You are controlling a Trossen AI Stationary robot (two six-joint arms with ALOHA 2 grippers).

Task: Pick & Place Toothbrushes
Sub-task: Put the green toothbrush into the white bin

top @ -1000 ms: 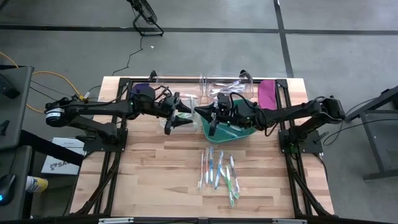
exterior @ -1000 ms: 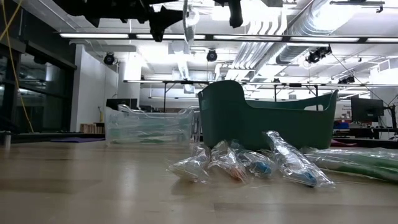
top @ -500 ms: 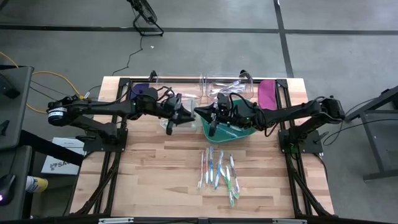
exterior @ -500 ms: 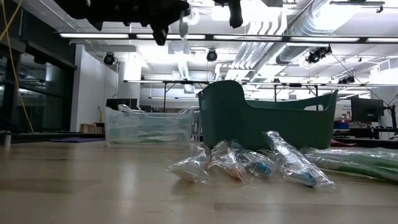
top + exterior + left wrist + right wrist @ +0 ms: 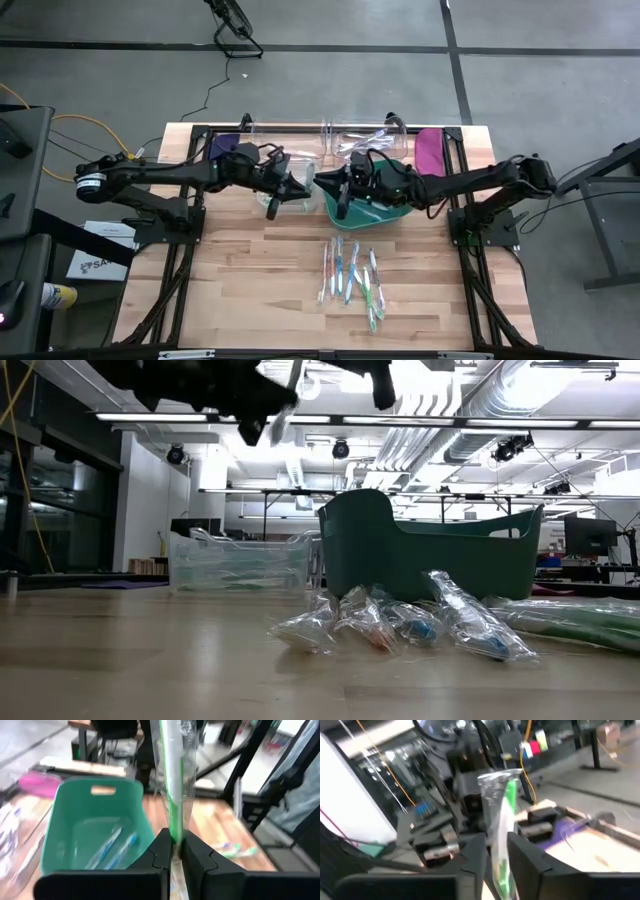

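From above, the left end effector (image 5: 290, 187) and right end effector (image 5: 327, 187) meet just left of the green bin (image 5: 385, 213), about six wrapped toothbrushes (image 5: 350, 280) on the tabletop (image 5: 250, 290); both wrist views show the right letting go and the left pinching one green toothbrush (image 5: 175, 805), which could drop mid-handover.

Robotics lab: exposed ceiling ducts (image 5: 480, 405), workbenches (image 5: 270, 491).

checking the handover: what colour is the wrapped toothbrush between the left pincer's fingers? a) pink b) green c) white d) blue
b: the left wrist view shows a green handle inside the clear wrapper of the toothbrush clamped in the left pincer.
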